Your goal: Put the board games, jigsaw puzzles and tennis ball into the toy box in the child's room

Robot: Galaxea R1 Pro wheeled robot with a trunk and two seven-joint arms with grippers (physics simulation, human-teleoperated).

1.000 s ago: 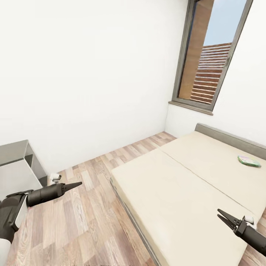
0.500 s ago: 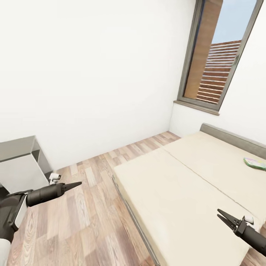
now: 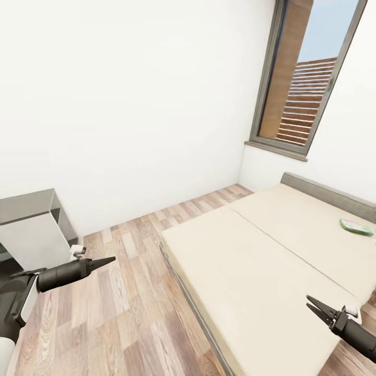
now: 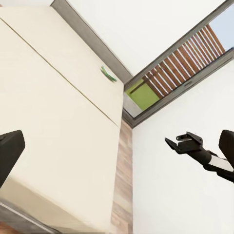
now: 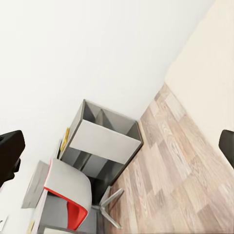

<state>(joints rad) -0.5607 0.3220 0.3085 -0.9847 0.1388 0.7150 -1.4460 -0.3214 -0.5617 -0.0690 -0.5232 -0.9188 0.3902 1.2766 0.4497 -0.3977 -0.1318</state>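
**A:** Down at the lower right of your head view, what is your right gripper (image 3: 315, 307) doing?

**B:** Its two thin fingers are spread apart with nothing between them. It hangs over the near corner of the bed (image 3: 261, 271). Your left gripper (image 3: 107, 260) sits low on the other side, over the wood plank floor (image 3: 125, 313); its fingers are spread wide apart, seen edge-on, and they hold nothing.

**A:** Where are the task's things from there?

**B:** One board game (image 3: 356, 226) lies flat on the far right of the mattress, near the grey headboard (image 3: 324, 190) and well apart from both grippers. It reads as a small green and multicoloured rectangle. Your left wrist view shows it too (image 4: 108, 74), as a thin green sliver beside the headboard, with the right gripper (image 4: 170, 142) out against the white wall (image 4: 165, 195).

**A:** And the table?

**B:** Its white panel and grey side section (image 3: 31, 230) stand against the wall behind your left arm. Your right wrist view shows that section (image 5: 105, 139) with the red and white swivel chair (image 5: 68, 195) just beside it. A tall window (image 3: 305, 78) stands in the corner beyond the bed.
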